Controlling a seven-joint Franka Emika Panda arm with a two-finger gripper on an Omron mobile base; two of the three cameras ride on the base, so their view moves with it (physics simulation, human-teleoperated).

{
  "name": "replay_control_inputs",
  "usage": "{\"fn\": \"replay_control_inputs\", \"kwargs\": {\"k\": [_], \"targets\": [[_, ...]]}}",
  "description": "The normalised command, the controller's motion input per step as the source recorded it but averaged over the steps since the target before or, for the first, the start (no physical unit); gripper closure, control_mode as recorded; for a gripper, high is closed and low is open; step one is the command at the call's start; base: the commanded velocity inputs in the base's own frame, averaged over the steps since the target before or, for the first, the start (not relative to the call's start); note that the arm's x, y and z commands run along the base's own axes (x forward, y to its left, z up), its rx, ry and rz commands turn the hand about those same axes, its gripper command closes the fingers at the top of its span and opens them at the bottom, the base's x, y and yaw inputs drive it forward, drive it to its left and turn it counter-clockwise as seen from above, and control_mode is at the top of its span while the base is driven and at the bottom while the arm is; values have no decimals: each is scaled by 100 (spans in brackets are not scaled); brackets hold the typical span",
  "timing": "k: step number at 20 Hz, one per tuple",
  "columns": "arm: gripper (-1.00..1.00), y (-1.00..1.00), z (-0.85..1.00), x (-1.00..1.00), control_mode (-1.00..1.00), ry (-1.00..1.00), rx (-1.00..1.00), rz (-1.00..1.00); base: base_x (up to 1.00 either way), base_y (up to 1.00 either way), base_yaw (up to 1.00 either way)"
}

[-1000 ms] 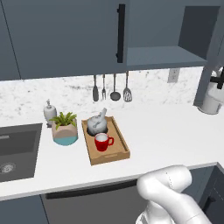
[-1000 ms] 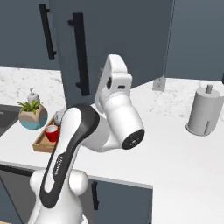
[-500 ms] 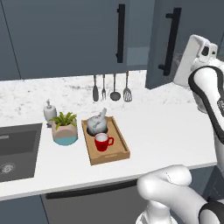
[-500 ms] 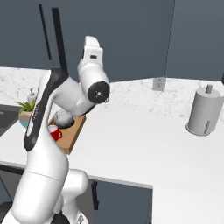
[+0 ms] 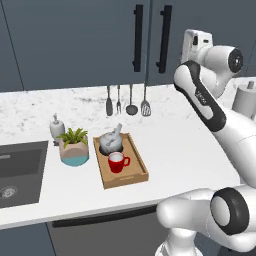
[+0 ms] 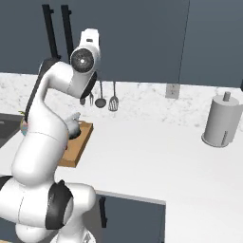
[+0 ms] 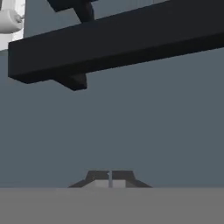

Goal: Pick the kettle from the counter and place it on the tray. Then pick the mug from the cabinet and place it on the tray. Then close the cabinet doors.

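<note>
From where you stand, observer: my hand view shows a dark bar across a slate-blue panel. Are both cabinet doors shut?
Observer: No, in the left base view the right cabinet door looks slightly ajar, with a narrow gap between the doors.
Operator: Is the mug on the tray?
Observer: Yes, the red mug stands inside the tray, upright.
Operator: And the kettle?
Observer: The kettle sits in the same tray, just behind the mug, on the wall side.

In the right base view, the arm hides most of the tray (image 6: pixel 78 144) and its load.
</note>
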Motion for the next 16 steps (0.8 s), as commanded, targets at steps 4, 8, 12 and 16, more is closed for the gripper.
{"fn": "replay_control_inputs", "kwargs": {"k": [4, 8, 12, 16], "targets": [[100, 48, -35, 100, -100, 0, -15, -29, 0, 0, 0], [100, 7, -32, 100, -100, 0, -9, -22, 0, 0, 0], [100, -1, -14, 100, -100, 10, -5, -8, 0, 0, 0], [100, -23, -19, 89, -100, 8, -5, 0, 0, 0, 0]]}}
